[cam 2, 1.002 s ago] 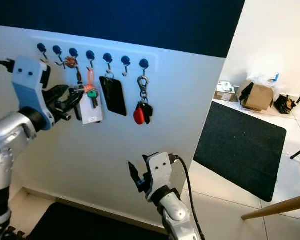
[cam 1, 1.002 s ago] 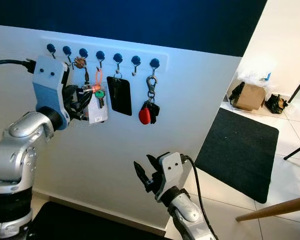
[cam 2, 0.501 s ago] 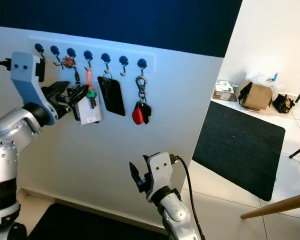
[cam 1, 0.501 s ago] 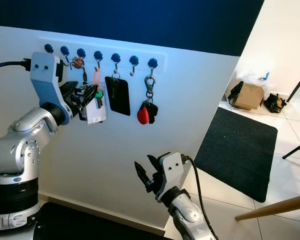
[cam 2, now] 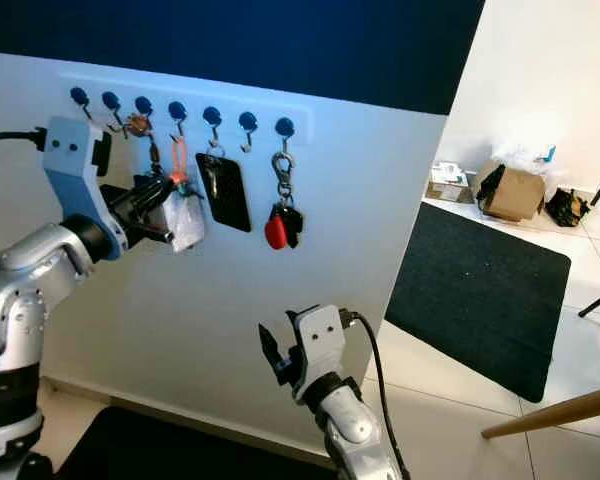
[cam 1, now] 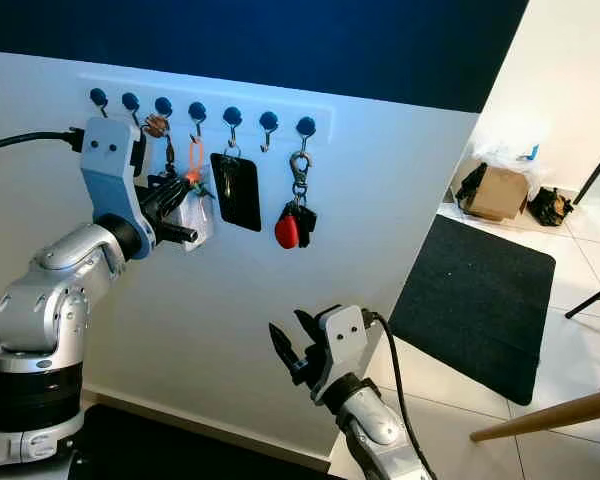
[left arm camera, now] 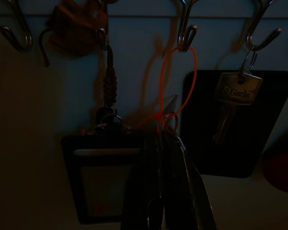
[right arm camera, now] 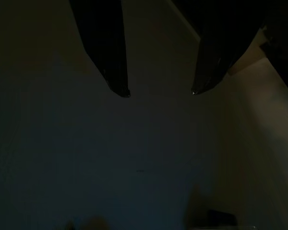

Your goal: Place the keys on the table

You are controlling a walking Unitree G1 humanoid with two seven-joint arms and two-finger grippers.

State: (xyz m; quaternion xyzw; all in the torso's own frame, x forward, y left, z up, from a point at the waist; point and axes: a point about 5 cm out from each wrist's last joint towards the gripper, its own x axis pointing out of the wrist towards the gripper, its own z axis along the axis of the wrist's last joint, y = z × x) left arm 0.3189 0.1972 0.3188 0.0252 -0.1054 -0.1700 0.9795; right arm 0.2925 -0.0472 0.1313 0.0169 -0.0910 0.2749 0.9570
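Left eye view: a row of blue hooks (cam 1: 230, 115) runs across the upper left on the white wall. The keys (cam 1: 193, 186) hang there by an orange loop beside a white tag (cam 1: 194, 218). The left gripper (cam 1: 177, 205), arm raised at left, is pressed together on the keys. At lower centre the right gripper (cam 1: 290, 345) points up, fingers spread.

Left wrist view: the closed fingers (left arm camera: 175, 191) meet at the key ring under the orange loop (left arm camera: 180, 81). A silver key (left arm camera: 230, 98) bears unreadable stamping.

Right wrist view: two spread fingertips (right arm camera: 116, 76) in darkness.
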